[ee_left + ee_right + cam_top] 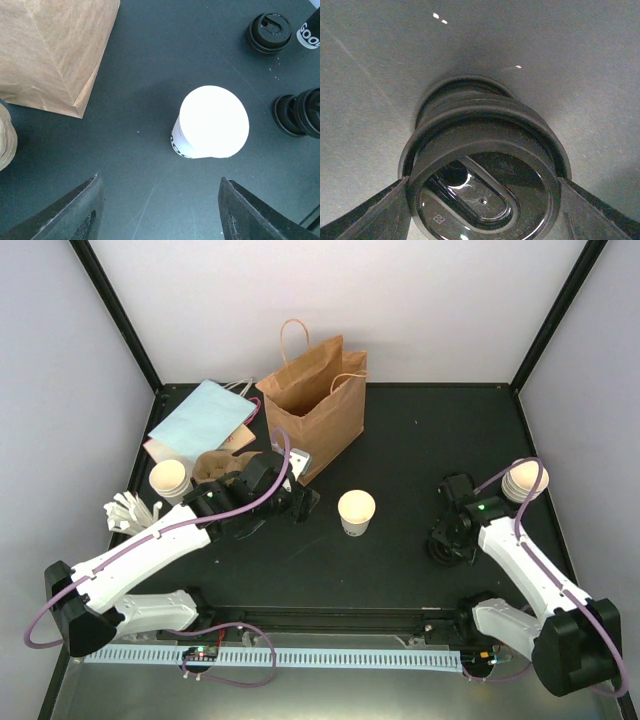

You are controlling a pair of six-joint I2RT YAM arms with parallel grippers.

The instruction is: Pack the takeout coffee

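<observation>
While left jaws gape before one cup, right jaws clasp a lid stack.

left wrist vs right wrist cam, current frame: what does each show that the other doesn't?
Left wrist only: an open cup with no lid, a corner of the brown bag, a single lid lying beyond the cup, and the left gripper open, short of the cup. Right wrist only: a close-up of a lid stack framed by the right gripper, fingers against its rim; a firm grip can't be confirmed. Both: the dark table and black lids. The edge lids in the left view may be that same stack; unclear.
</observation>
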